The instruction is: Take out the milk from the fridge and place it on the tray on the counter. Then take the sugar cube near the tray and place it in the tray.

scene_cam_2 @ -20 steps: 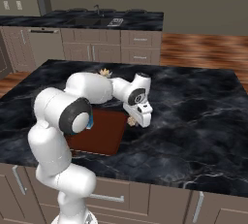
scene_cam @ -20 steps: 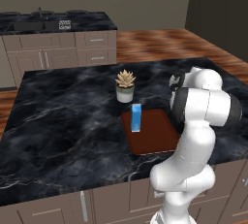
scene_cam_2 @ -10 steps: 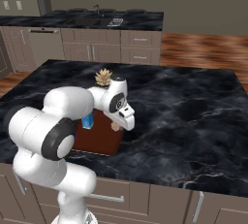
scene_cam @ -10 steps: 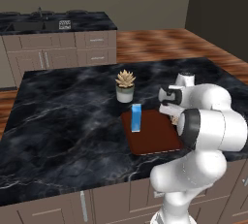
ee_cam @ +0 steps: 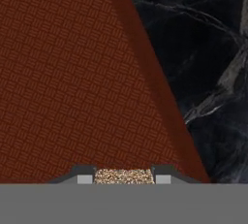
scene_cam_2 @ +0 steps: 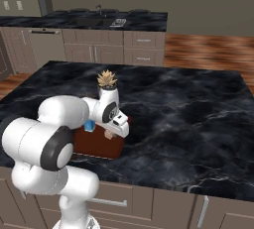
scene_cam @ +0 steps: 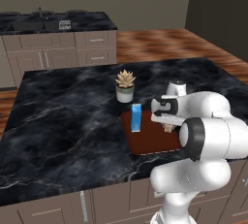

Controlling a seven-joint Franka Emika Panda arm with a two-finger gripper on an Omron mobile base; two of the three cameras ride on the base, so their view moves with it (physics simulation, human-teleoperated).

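The blue milk point(scene_cam: 136, 117) carton stands upright on the left part of the reddish-brown tray point(scene_cam: 150, 139), which lies on the black marble counter point(scene_cam: 63, 116). My gripper point(scene_cam: 168, 127) hangs low over the tray's right side, shut on the tan speckled sugar cube point(ee_cam: 123, 174). In the hand view the cube sits between the two fingertips, with the tray point(ee_cam: 72, 82) floor just beyond and the counter point(ee_cam: 208, 48) past its rim. From the right base view the cube point(scene_cam_2: 108, 134) shows under the hand above the tray point(scene_cam_2: 99, 146). The fridge is out of view.
A small potted succulent point(scene_cam: 125, 86) stands just behind the tray, close to the milk. A farther black-topped counter with a sink point(scene_cam: 53, 22) runs along the back wall. Wood floor lies to the right of the island.
My hand has swung in from the counter beside the tray's right edge to above the tray, carrying the sugar cube. The milk and the tray have not moved.
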